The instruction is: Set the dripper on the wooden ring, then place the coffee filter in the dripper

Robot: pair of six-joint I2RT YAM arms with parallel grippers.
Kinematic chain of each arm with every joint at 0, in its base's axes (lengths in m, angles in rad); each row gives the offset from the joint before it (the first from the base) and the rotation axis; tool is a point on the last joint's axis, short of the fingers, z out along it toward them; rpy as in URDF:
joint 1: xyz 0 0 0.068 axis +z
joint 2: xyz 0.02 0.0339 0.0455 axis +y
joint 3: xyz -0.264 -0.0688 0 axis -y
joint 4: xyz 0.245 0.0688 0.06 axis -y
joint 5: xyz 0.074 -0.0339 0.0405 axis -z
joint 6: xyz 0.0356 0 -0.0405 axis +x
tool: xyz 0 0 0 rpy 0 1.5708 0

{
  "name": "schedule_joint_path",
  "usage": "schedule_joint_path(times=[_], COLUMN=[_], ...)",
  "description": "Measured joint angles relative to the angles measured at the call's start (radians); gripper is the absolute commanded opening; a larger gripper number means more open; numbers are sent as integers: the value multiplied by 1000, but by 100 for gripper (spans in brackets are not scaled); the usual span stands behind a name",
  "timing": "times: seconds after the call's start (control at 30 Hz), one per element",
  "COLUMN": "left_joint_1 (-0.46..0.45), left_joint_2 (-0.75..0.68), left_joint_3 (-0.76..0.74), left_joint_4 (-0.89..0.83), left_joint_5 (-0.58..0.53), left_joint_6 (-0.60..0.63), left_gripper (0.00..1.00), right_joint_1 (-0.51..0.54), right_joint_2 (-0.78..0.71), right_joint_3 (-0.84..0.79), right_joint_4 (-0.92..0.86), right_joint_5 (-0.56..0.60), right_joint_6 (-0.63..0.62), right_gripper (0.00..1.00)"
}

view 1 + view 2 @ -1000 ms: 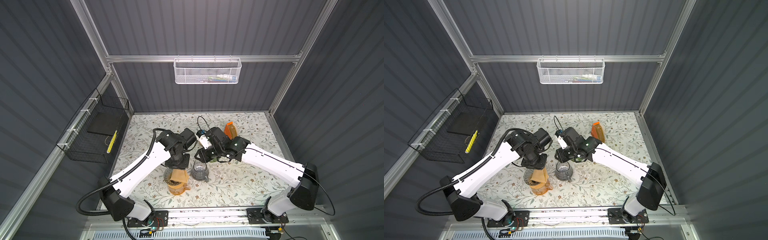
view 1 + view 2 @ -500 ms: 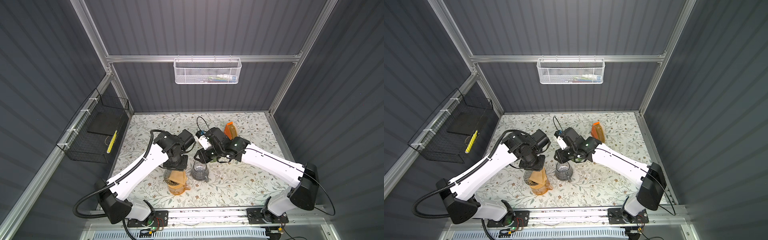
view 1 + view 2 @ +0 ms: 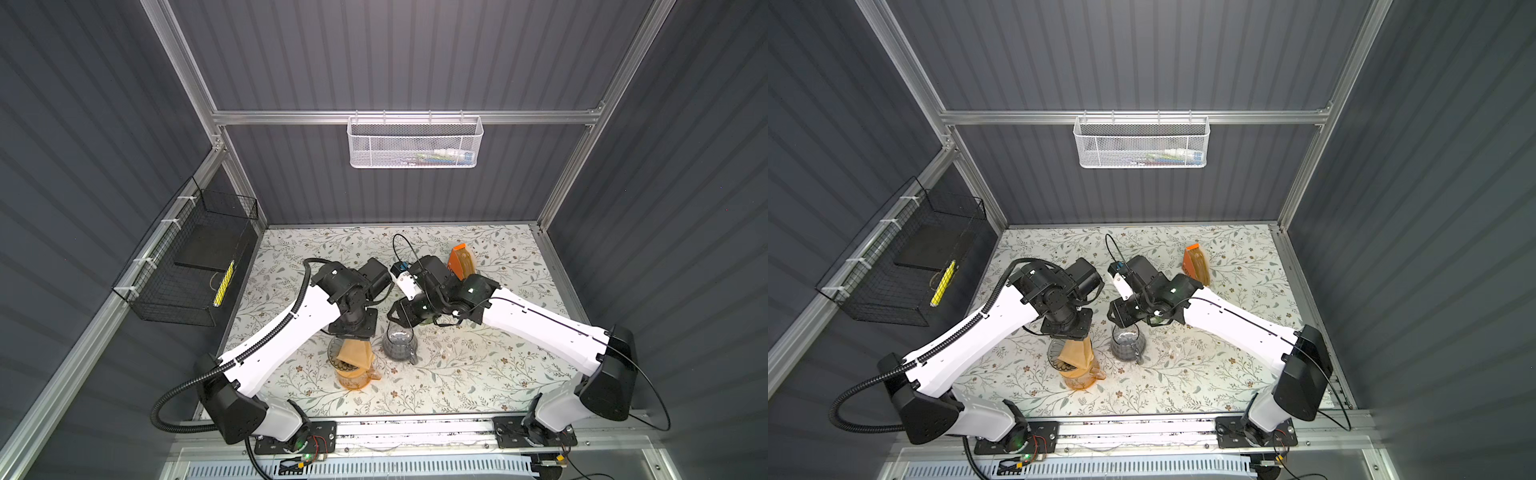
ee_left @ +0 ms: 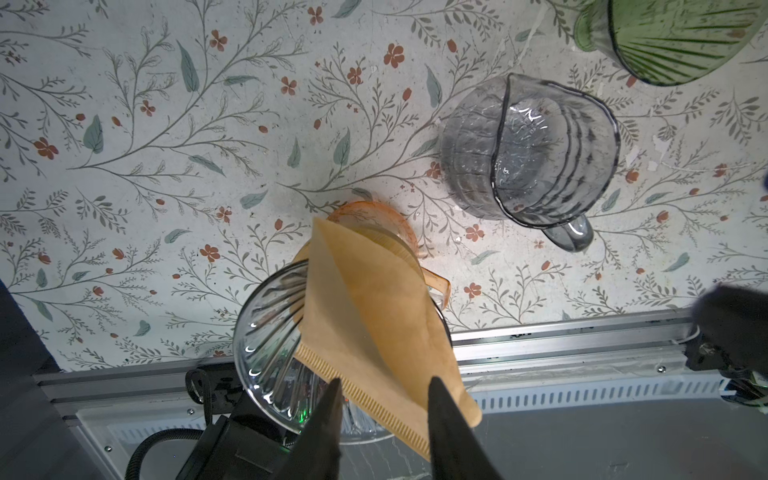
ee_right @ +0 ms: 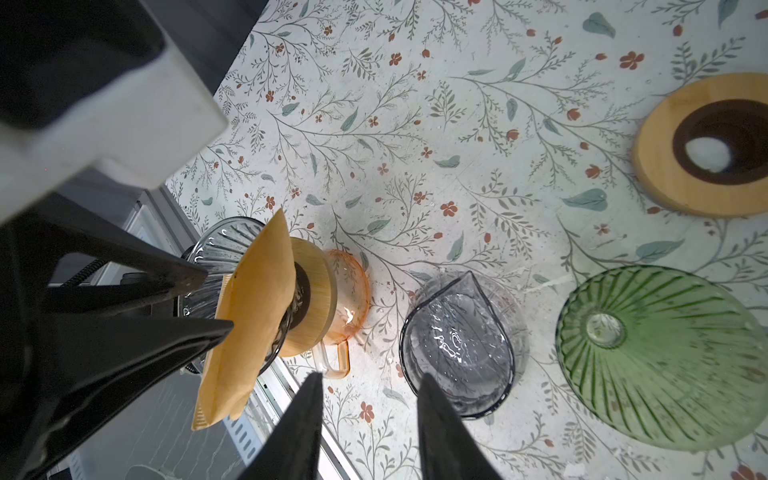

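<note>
Slanting coffee filter (image 4: pixel 374 324) (across dripper (image 4: pixel 266 328))

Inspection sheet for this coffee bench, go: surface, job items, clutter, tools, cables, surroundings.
Surface: floral table cover, white flecks.
Job's things: brown paper filter lies across the mouth of the clear glass dripper, overhanging, not seated; dripper stands on a wooden collar atop the orange glass server.
Clutter: grey glass server, green glass dripper, loose wooden ring, orange filter holder at the back.
Tools: left tool open, fingers at the filter's edge; right tool open, empty.
Cables: black corrugated hose on the left arm; thin black cable at the right wrist.
Surroundings: white mesh basket on the back rail; black wire basket on the left wall.
</note>
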Motion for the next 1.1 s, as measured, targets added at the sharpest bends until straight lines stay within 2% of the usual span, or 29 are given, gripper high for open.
schedule_joint_path(times=[0.5,1.1], left_joint_1=[0,0], left_joint_2=[-63,-200], left_joint_3=[-56,-179], left_joint_4=[-2,10], left_joint_5=[-22,-32], left_joint_6=[-3,-43], left_gripper=[34,33], right_joint_1=[27,158], right_joint_2=[6,97], right_joint_3=[5,96], right_joint_4=[-2,-14], right_joint_5=[-3,-26], right_joint_6=[0,32], right_gripper=[40,40])
